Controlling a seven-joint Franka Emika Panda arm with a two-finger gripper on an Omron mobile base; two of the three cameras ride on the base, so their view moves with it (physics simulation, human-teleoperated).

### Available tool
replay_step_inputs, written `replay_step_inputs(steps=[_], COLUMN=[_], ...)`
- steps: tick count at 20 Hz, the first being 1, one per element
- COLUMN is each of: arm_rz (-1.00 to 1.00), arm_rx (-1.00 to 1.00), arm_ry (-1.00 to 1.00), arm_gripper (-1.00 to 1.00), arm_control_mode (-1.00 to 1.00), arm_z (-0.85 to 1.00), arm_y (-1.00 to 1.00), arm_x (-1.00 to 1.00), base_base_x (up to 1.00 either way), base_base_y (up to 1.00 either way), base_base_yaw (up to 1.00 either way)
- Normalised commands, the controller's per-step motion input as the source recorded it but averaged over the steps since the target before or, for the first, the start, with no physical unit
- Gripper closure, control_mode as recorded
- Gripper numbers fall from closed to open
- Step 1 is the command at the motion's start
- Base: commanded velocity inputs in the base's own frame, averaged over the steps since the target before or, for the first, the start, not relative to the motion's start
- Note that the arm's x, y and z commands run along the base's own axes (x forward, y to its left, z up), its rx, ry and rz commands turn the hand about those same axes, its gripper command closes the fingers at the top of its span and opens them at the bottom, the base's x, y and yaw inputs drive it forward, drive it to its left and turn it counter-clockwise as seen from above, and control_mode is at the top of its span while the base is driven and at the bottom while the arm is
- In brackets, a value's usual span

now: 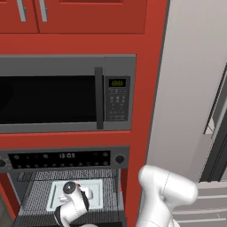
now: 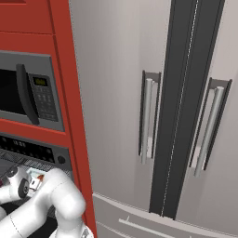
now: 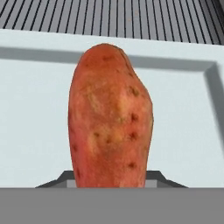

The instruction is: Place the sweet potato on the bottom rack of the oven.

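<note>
Beneath sweet potato (image 3: 110, 118), pale tray (image 3: 35, 109)

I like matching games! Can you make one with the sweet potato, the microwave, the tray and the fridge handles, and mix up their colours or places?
Things:
1. sweet potato
2. microwave
3. tray
4. fridge handles

Descriptions:
A. pale and flat, lying on the rack inside the oven
B. silver and upright, on the tall doors to the right
C. orange-red with small dark spots, close in front of the hand camera
D. grey with a keypad, above the oven's control strip

Right pairs: 1-C, 2-D, 3-A, 4-B
</note>
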Motion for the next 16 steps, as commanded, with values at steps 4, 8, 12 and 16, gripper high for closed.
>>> replay_step_inputs(steps=[4,8,12,16], arm_rz=[0.0,0.0,0.0,0.0], arm_rx=[0.0,0.0,0.0,0.0], arm_ry=[0.0,0.0,0.0,0.0], arm_gripper=[1.0,-1.0,-1.0,-1.0], arm_control_mode=[-1.0,-1.0,-1.0,-1.0], arm_z=[-0.03,0.0,0.0,0.0], arm_y=[0.0,0.0,0.0,0.0], arm_x=[0.0,0.0,0.0,0.0], base_base_x=[0.0,0.0,0.0,0.0], base_base_y=[0.0,0.0,0.0,0.0], base_base_yaw=[0.0,0.0,0.0,0.0])
